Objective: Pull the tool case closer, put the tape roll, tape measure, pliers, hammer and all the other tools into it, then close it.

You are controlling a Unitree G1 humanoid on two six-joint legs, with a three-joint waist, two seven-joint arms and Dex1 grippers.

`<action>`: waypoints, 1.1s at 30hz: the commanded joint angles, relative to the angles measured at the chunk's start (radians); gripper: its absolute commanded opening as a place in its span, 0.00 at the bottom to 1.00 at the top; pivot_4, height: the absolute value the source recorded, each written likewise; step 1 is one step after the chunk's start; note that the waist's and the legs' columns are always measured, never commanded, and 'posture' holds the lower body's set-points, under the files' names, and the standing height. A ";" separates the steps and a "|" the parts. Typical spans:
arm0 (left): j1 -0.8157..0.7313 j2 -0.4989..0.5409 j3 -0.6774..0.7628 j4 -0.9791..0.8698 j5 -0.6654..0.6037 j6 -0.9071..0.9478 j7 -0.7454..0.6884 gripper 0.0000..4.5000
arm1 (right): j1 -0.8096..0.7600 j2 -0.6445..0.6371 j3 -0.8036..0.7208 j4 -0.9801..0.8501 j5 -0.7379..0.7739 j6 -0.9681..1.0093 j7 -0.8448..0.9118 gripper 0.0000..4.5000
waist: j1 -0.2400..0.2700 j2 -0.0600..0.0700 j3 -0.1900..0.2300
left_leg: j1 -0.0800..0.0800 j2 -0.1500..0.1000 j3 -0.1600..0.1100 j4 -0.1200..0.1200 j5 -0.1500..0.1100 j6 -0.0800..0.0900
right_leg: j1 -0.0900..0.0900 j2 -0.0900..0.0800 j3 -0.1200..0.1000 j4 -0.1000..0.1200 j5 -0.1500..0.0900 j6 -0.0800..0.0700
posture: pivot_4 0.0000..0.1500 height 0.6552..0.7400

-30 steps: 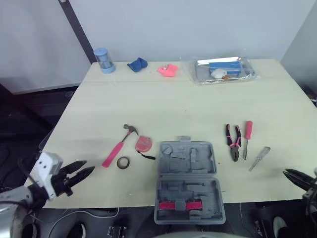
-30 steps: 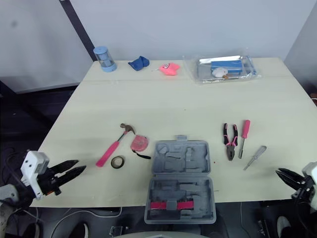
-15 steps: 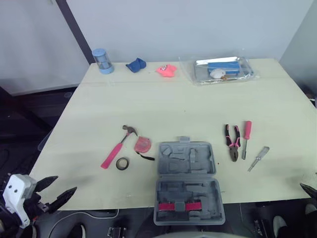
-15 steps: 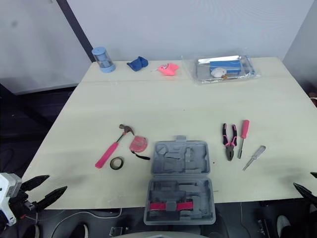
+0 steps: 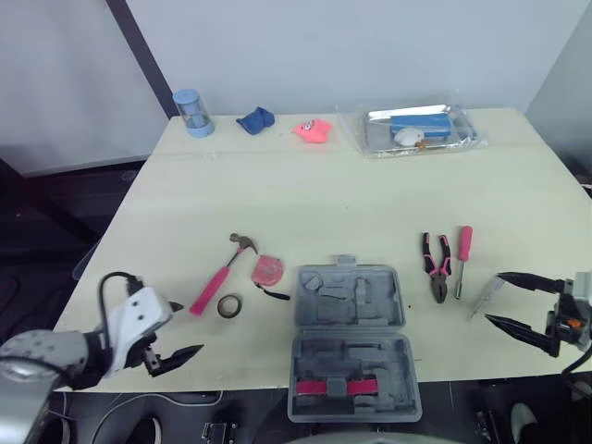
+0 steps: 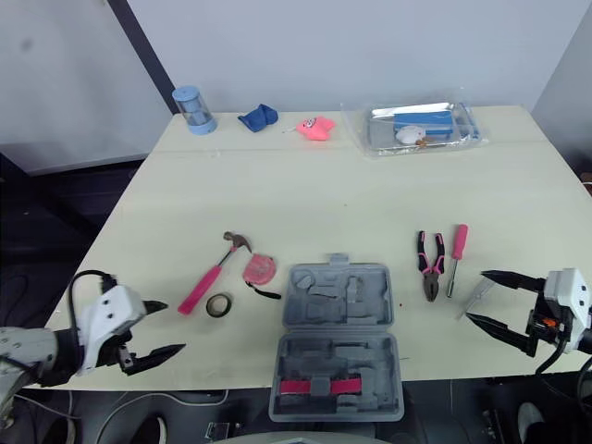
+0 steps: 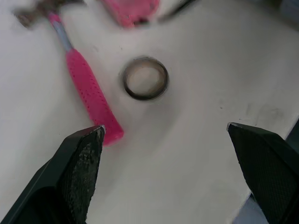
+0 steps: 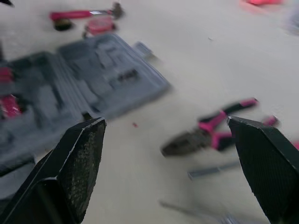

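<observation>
The grey tool case (image 5: 350,335) lies open at the table's front edge, its moulded slots bare but for a pink-red tool in the near half. Left of it lie the pink-handled hammer (image 5: 219,275), the pink tape measure (image 5: 267,270) and the dark tape roll (image 5: 229,304). To the case's right are the pliers (image 5: 436,266), a pink screwdriver (image 5: 462,255) and a silver tool (image 5: 485,295). My left gripper (image 5: 185,330) is open, low over the front left of the table, near the tape roll (image 7: 145,84) and hammer handle (image 7: 88,93). Also open, my right gripper (image 5: 495,298) hovers by the silver tool, holding nothing.
Along the far edge stand a blue cylinder (image 5: 191,112), a blue cloth (image 5: 256,120), a pink object (image 5: 314,130) and a clear tray (image 5: 421,129) with items. The case's near half reaches past the table's front edge.
Both arms drew back toward the table's near corners, then came back in over the table, left toward the tape roll, right toward the silver tool. Both grippers' fingers have spread wider.
</observation>
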 commanded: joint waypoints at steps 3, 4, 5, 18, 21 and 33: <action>-0.135 0.155 -0.183 -0.133 0.088 0.208 0.017 1.00 | -0.067 0.001 0.080 -0.177 0.061 0.087 -0.006 0.98 | -0.002 -0.001 0.001 | 0.000 0.000 0.000 0.000 0.000 0.000 | 0.000 0.000 0.000 0.000 0.000 0.000 | 1.00 1.00; -0.167 0.178 -0.222 -0.138 0.110 0.220 0.018 1.00 | -0.074 0.001 0.089 -0.190 0.063 0.093 -0.006 0.98 | -0.001 -0.001 0.001 | 0.000 0.000 0.000 0.000 0.000 0.000 | -0.001 0.000 0.000 0.000 0.000 0.000 | 1.00 1.00; -0.211 0.195 -0.270 -0.139 0.129 0.240 0.015 1.00 | -0.082 0.001 0.103 -0.203 0.061 0.098 -0.002 0.98 | -0.001 -0.002 0.003 | 0.000 0.000 0.000 0.000 0.000 0.000 | -0.001 0.000 -0.001 0.000 0.000 0.000 | 1.00 1.00; -0.541 0.182 -0.662 -0.060 0.269 0.324 -0.041 1.00 | -0.134 0.009 0.182 -0.271 0.060 0.083 0.047 0.98 | 0.000 -0.004 0.006 | -0.001 -0.001 0.000 0.000 0.000 -0.001 | -0.001 0.001 -0.003 -0.001 0.000 0.000 | 1.00 1.00; -0.561 0.190 -0.702 -0.027 0.299 0.298 -0.065 1.00 | -0.136 0.015 0.188 -0.275 0.058 0.072 0.058 0.98 | -0.002 -0.004 0.006 | -0.001 -0.001 0.000 0.000 0.000 -0.001 | -0.002 0.001 -0.003 -0.001 0.000 0.000 | 1.00 1.00; -0.643 0.122 -0.768 0.098 0.389 0.209 -0.110 1.00 | -0.174 0.022 0.177 -0.169 -0.010 -0.044 0.098 0.98 | 0.000 -0.004 0.006 | -0.002 -0.006 0.000 0.001 -0.001 0.003 | -0.001 0.000 -0.003 -0.001 -0.001 0.001 | 1.00 1.00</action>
